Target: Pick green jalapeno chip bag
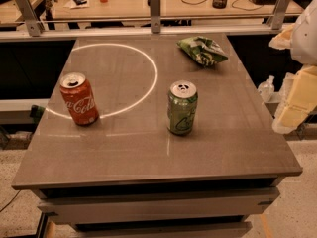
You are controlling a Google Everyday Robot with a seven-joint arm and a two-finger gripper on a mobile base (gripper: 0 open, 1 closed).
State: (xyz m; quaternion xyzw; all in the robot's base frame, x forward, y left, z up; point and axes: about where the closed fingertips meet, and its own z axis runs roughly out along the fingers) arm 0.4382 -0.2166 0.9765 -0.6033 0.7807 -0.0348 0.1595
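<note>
At the far right corner of the bench [124, 148], found the green jalapeno chip bag [203, 51], lying flat, well apart from the green can [182, 108]. Judged it light, soft, crinkly, slippery; best pinched across a raised fold. Saw the gripper [292, 113] beside the bench's right edge; it was released, not clenched.

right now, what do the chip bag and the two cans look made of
Green jalapeno chip bag: likely thin plastic film, glossy and crinkled. Red can and green can: probably aluminium, shiny tops with pull tabs. Gripper hangs at the right, off the table.
</note>
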